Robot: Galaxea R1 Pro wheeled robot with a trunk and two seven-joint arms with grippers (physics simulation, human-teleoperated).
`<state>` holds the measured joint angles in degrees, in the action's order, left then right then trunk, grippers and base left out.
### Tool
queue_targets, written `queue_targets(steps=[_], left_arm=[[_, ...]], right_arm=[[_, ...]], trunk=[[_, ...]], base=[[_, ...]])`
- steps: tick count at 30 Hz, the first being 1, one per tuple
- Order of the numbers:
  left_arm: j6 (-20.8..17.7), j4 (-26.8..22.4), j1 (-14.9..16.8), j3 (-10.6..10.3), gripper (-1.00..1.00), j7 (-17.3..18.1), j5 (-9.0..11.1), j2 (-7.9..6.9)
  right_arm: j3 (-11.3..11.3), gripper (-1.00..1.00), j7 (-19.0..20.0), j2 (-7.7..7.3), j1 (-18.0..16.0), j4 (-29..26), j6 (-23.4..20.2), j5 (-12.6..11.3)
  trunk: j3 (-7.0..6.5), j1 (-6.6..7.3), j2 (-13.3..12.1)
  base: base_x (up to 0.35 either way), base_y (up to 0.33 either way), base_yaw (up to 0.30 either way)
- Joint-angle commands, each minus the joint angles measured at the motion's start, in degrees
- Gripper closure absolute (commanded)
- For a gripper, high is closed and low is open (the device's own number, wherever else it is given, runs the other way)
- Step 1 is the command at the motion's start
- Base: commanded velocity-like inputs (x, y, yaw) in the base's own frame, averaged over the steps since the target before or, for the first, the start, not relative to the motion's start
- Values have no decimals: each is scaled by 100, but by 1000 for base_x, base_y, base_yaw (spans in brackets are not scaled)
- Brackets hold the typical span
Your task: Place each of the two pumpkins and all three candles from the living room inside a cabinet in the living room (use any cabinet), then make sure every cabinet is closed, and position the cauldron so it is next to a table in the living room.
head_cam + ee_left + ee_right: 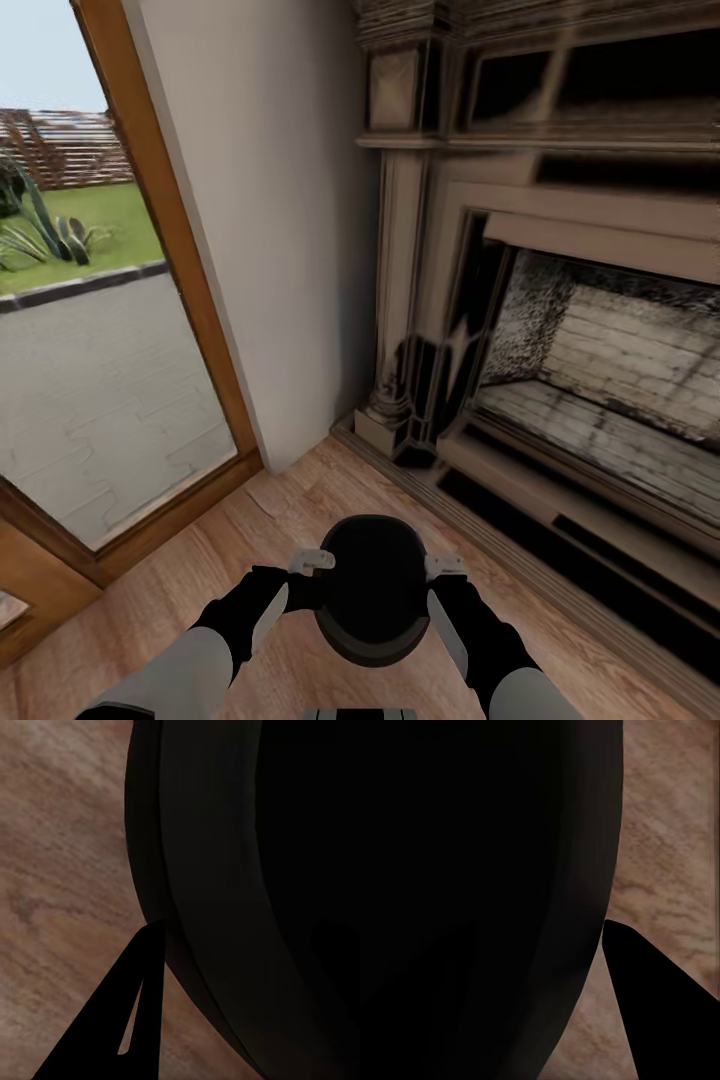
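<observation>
You've got the cauldron (372,588) pinned between both arms, low in the head view, right in front of the trunk, mouth up and roughly level. Left hand (312,563) sits against its left flank, right hand (445,570) against its right flank, one on each side.

Left wrist view: the black belly of the cauldron (225,892) fills most of the picture, and one dark finger (124,1020) has its tip touching the pot wall. The other finger is hidden, so I can't tell if that hand is clenched or released.

Right wrist view: same story. One dark finger (667,1005) has its tip at the curved wall of the cauldron (472,892); the second finger is out of sight, so grip state can't be told.

The wood plank floor (270,530) shows behind the pot in both wrist views; whether the pot rests on it or is lifted can't be told.

Surroundings: an ornate fireplace (560,330) ahead and to the right, with a brick-lined firebox, a plain white wall section (290,230) straight ahead, and a wood-framed glass door (90,330) on the left showing paving and grass outside.
</observation>
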<state>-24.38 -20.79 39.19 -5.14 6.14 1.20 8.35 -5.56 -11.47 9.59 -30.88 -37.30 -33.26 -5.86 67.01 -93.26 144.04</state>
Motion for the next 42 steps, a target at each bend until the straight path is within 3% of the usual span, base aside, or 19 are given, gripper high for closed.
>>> queue_targets(steps=[1, 42], left_arm=[[-39, -13, 1, -66, 100, 1, 143, 0], [-32, -13, 1, -66, 100, 10, 143, -4]], right_arm=[[-41, 100, -39, -1, -1, -5, -5, -161], [-58, 100, -39, -1, 3, -14, -5, -161]], trunk=[[-18, 4, 0], [-927, 110, -54]], base=[[0, 0, 0], [0, 0, 0]])
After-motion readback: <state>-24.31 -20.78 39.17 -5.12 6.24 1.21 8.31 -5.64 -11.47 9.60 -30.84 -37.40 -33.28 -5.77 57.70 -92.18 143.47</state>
